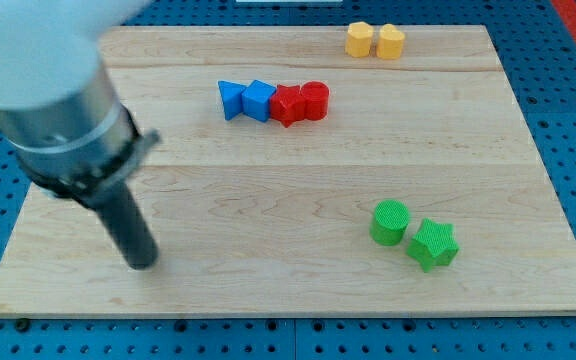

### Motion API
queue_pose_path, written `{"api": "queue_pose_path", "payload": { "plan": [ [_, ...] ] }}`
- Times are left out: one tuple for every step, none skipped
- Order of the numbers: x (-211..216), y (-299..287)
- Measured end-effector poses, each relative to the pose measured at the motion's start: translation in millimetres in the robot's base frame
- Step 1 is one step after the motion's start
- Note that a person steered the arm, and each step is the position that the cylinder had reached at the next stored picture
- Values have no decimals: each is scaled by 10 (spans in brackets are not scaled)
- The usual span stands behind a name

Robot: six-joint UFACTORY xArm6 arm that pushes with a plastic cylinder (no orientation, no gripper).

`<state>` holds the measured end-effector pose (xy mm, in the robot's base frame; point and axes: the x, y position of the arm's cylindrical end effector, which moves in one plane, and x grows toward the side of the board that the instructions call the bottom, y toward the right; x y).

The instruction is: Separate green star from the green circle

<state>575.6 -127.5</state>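
Note:
A green star point(434, 245) lies near the board's lower right. A green circle point(390, 222) sits just to its upper left, touching or almost touching it. My tip point(143, 262) is at the view's lower left, far to the left of both green blocks. The arm's grey body fills the upper left corner.
A blue triangle-like block point(231, 100), a blue cube point(259, 100), a red star point(288, 105) and a red cylinder point(314, 100) form a row at upper centre. Two yellow blocks point(359, 40) point(390, 42) sit at the top edge. The wooden board point(298, 290) lies on a blue pegboard.

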Motion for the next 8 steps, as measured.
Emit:
{"api": "queue_pose_path", "payload": {
  "plan": [
    [68, 109],
    [91, 110],
    [91, 110],
    [53, 110],
    [-38, 110],
    [-110, 79],
    [-107, 79],
    [419, 218]
  ]
}}
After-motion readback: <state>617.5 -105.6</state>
